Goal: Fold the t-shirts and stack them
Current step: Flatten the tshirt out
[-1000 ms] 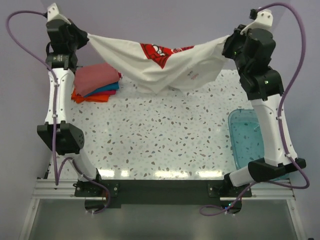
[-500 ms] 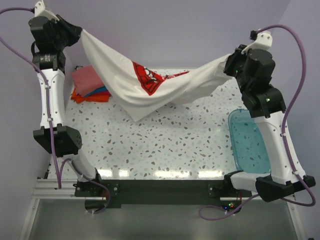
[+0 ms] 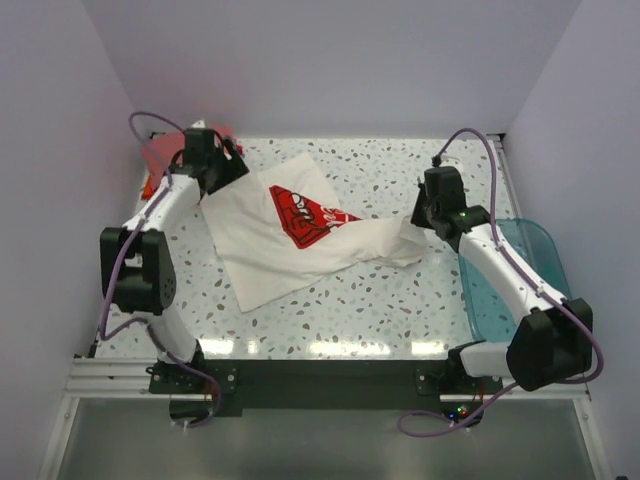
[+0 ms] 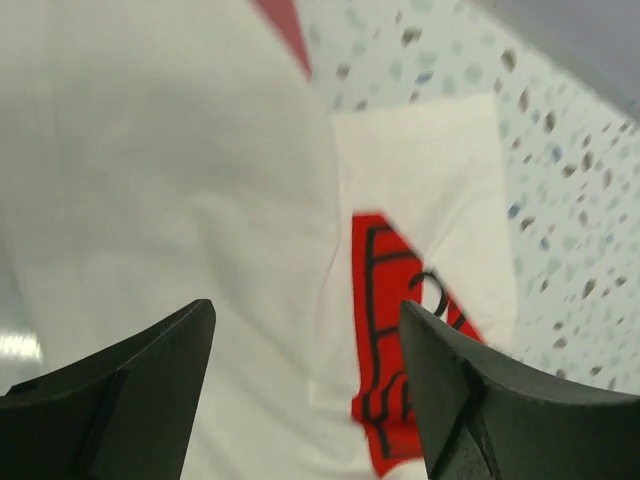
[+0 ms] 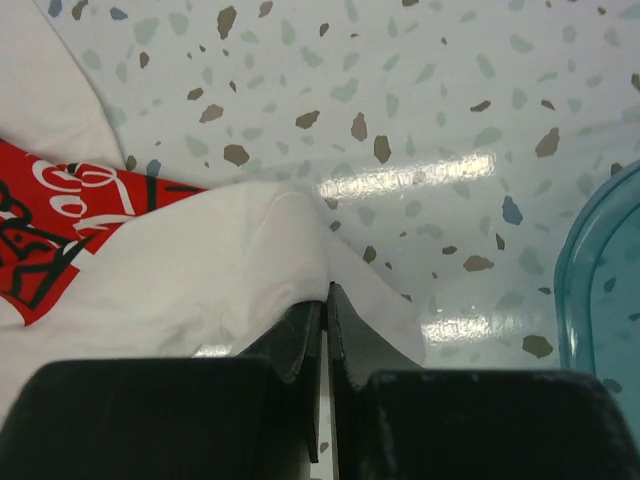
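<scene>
A white t-shirt [image 3: 265, 240] with a red chest print [image 3: 300, 215] lies crumpled across the speckled table, its right end bunched. My left gripper [image 3: 230, 173] hovers open over the shirt's far left corner. In the left wrist view its fingers [image 4: 450, 390] stand wide apart above the white t-shirt [image 4: 200, 200] and the red print [image 4: 395, 330], with nothing between them. My right gripper [image 3: 418, 222] is shut on a fold at the shirt's right end. The right wrist view shows cloth [image 5: 200, 270] pinched at the right gripper's [image 5: 327, 292] tips. Folded salmon-pink [image 3: 160, 158] and orange [image 3: 148, 186] t-shirts sit at the far left, mostly hidden by the left arm.
A translucent teal bin [image 3: 535, 250] stands at the table's right edge beside the right arm; its rim [image 5: 600, 270] shows in the right wrist view. The speckled table [image 3: 380, 300] runs bare in front of the shirt. Purple walls close in on three sides.
Both arms have come down from holding the shirt stretched high in the air. The shirt now lies on the table. The left gripper has opened and let go; the right still grips.
</scene>
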Available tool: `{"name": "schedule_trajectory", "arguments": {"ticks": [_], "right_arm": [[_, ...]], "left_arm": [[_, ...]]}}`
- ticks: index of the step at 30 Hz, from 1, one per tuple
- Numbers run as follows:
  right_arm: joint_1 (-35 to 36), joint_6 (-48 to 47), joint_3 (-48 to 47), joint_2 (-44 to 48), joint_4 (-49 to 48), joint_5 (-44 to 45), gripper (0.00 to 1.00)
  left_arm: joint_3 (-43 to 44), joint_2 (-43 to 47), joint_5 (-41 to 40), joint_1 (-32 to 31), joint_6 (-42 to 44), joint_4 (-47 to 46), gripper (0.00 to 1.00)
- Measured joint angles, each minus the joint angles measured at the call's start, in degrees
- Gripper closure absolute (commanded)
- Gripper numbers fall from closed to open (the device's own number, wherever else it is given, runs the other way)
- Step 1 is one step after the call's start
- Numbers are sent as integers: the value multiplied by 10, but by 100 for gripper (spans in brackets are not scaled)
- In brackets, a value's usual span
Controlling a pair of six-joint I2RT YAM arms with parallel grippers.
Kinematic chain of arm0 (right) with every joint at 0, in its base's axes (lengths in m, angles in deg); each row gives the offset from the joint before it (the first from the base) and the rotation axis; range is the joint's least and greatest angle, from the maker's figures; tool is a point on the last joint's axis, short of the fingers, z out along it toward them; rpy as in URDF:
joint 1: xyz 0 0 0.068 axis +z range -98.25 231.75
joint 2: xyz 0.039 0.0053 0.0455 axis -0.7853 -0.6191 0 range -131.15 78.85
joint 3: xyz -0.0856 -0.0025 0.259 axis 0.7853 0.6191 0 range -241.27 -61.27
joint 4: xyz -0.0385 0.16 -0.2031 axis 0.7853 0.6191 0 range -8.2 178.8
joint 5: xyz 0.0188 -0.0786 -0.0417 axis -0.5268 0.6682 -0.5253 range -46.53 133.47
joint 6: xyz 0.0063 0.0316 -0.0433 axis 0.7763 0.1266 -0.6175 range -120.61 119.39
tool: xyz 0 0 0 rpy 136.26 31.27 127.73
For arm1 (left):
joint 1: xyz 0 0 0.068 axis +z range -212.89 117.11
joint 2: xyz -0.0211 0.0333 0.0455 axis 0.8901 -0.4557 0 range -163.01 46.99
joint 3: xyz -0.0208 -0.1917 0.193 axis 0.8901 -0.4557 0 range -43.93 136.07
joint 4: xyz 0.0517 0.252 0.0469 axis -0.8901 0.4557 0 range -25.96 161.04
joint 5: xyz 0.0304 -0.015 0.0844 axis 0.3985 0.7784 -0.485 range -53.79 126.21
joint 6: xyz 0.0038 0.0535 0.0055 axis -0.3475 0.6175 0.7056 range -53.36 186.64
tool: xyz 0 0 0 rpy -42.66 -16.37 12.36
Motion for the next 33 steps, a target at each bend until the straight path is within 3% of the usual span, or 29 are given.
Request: {"name": "schedule_trajectory", "arguments": {"ticks": [4, 5, 7, 11, 15, 23, 33], "right_arm": [[-1, 17, 34, 1, -9, -14, 100], [-1, 20, 38, 1, -12, -16, 100], [-1, 24, 41, 1, -12, -23, 100], [-1, 29, 43, 3, -17, -31, 100], [-1, 33, 46, 9, -21, -41, 100], [-1, 38, 53, 9, -30, -45, 100], [-1, 38, 61, 8, -33, -45, 100]], "left_arm": [[-232, 202, -126, -104, -42, -13, 24], [-279, 260, -152, -129, -56, -25, 30], [-366, 380, -200, -170, -97, -33, 36], [-509, 523, -282, -219, -176, -21, 44], [-583, 531, -342, -292, -271, 55, 43], [-588, 444, -395, -418, -435, 177, 39], [-601, 424, -393, -439, -476, 157, 43]]}}
